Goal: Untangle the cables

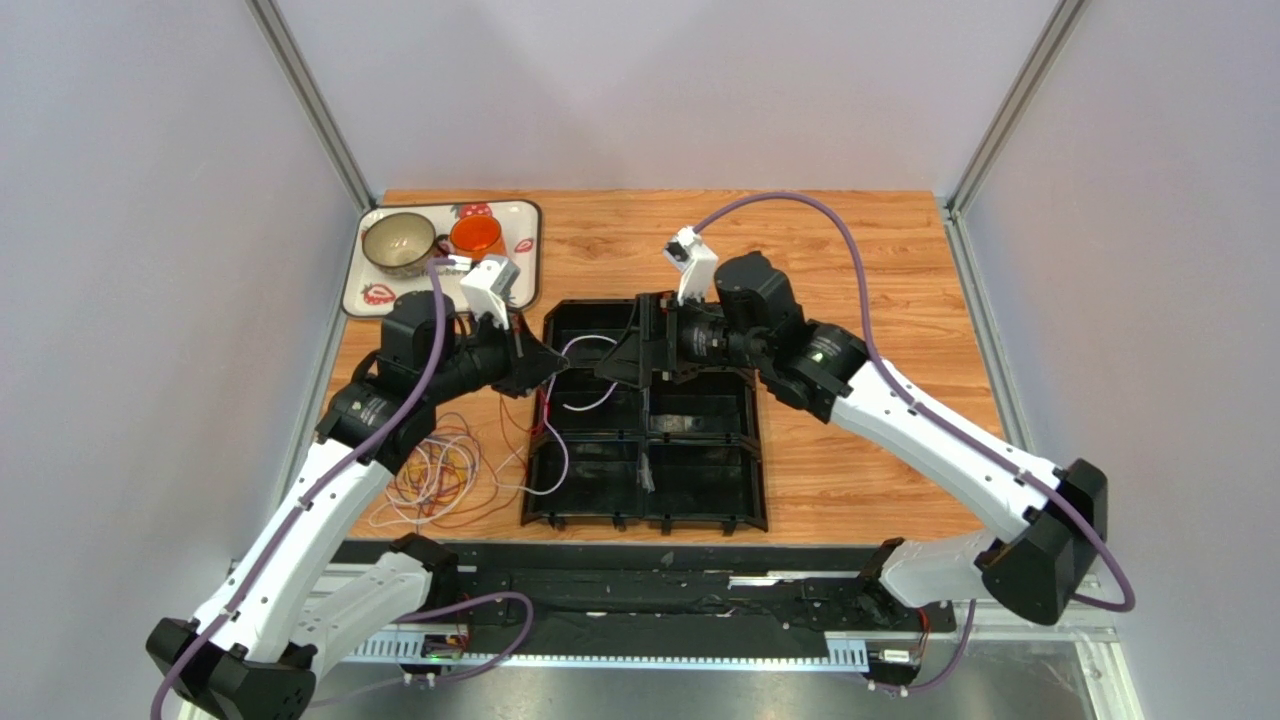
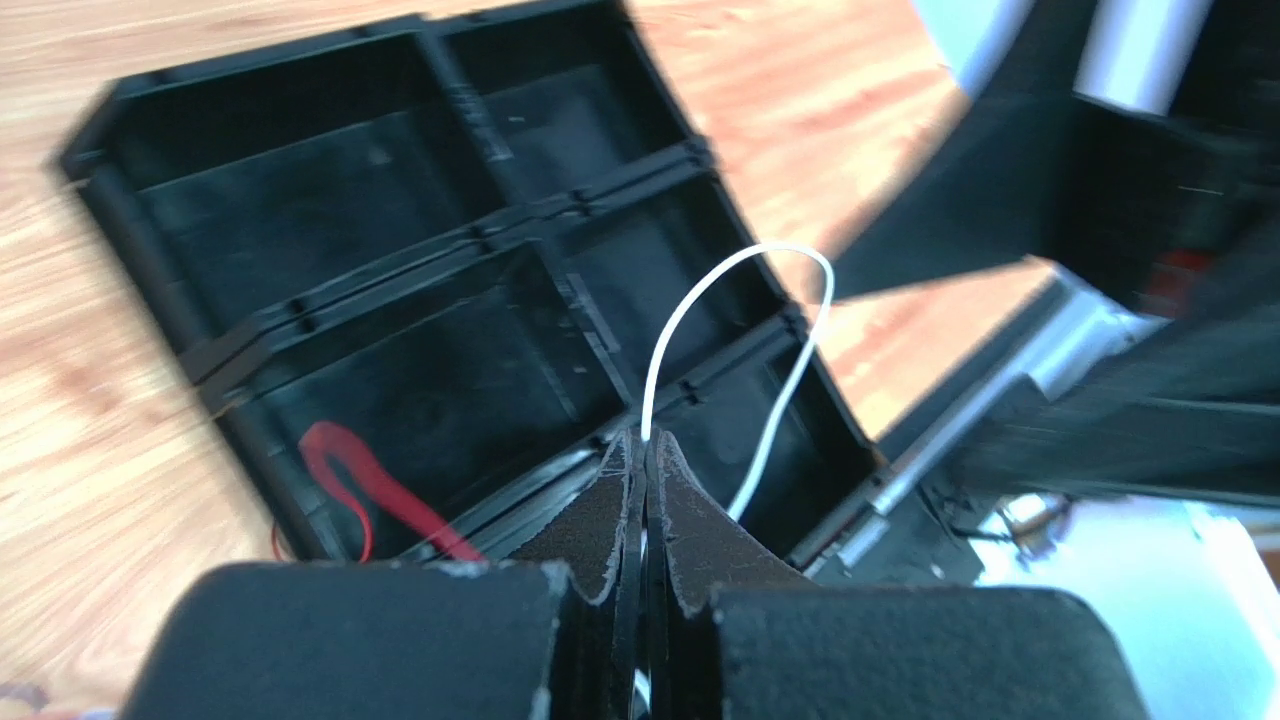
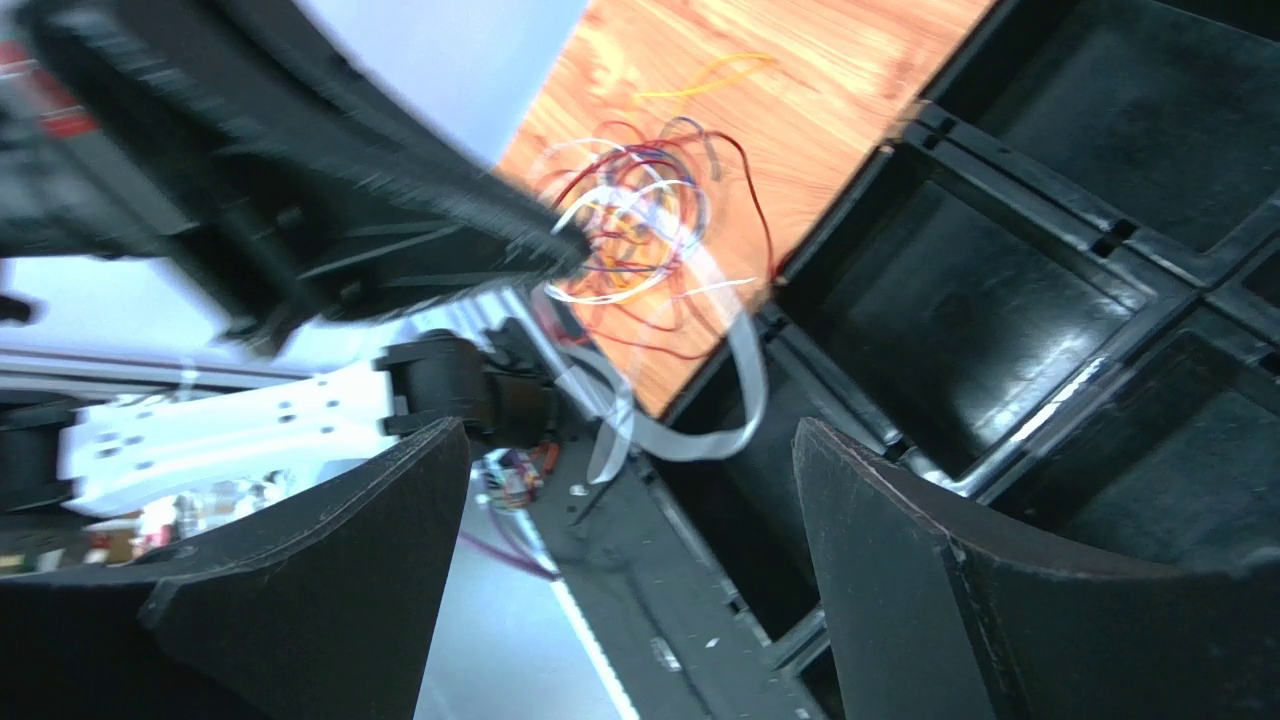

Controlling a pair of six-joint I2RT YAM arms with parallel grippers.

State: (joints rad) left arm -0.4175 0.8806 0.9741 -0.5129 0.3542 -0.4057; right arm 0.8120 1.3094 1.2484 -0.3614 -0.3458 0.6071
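A tangle of thin red, yellow-orange, white and blue cables [image 1: 443, 473] lies on the wooden table left of the black divided tray [image 1: 646, 528]. My left gripper [image 1: 544, 368] hangs over the tray's left edge, shut on a white cable [image 2: 721, 278] that arcs out from its tips [image 2: 646, 443]. The cable droops in a loop [image 3: 744, 390] into the tray. A red cable [image 2: 353, 480] hangs over the tray's left edge. My right gripper [image 1: 624, 360] faces the left one above the tray's back half. Its jaws [image 3: 631, 435] stand wide open, holding nothing, and the tangle [image 3: 646, 210] shows beyond them.
A white serving tray [image 1: 519, 248] at the back left carries a bowl [image 1: 398, 237] and an orange cup [image 1: 476, 236]. Grey walls and metal posts close in the table on three sides. A black rail runs along the near edge [image 1: 646, 600].
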